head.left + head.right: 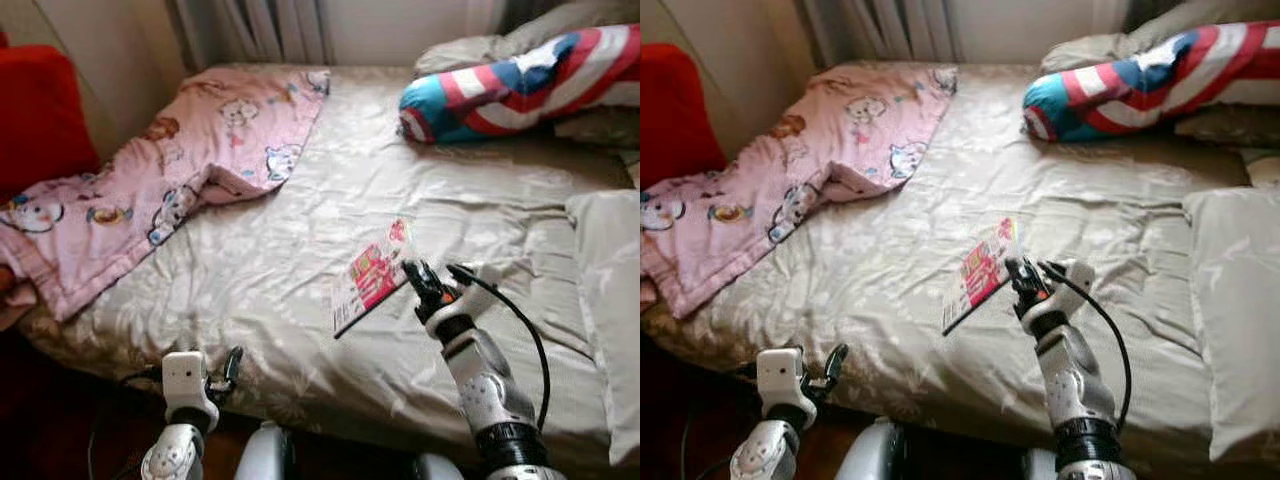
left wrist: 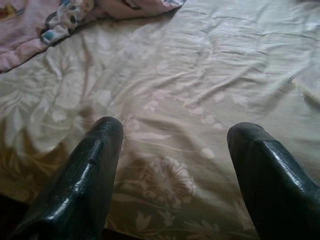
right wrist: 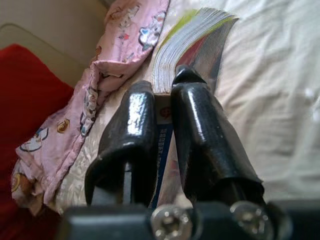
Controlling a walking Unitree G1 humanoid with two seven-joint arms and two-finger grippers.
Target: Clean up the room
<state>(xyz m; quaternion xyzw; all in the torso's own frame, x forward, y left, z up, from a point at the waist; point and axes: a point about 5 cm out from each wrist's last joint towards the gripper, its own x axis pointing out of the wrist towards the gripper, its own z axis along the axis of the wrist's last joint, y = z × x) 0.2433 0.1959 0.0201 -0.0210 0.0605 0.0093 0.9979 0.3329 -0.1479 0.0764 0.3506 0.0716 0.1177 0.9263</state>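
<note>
Two grippers: both over the bed [image 1: 300, 250]
Right gripper [image 3: 165, 90]: clenched on the magazine's near edge
Magazine [image 1: 370, 275]: mid-bed on the cream quilt
Left gripper [image 2: 172, 132]: released, at the bed's near edge
Pink blanket [image 1: 170, 170]: far left

Bed colours
Beige floral bedspread [image 1: 300, 270]; pink cartoon-print blanket [image 1: 170, 170] far left; red-white-blue striped pillow [image 1: 520, 85] far right; pink book [image 1: 372, 275].

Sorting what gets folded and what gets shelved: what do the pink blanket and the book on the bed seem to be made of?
Pink blanket: soft matte fabric, likely cotton or fleece; it drapes and folds, printed with cartoons. Book: paper pages under a glossy cover, its page edges fanning beside the right tool.
</note>
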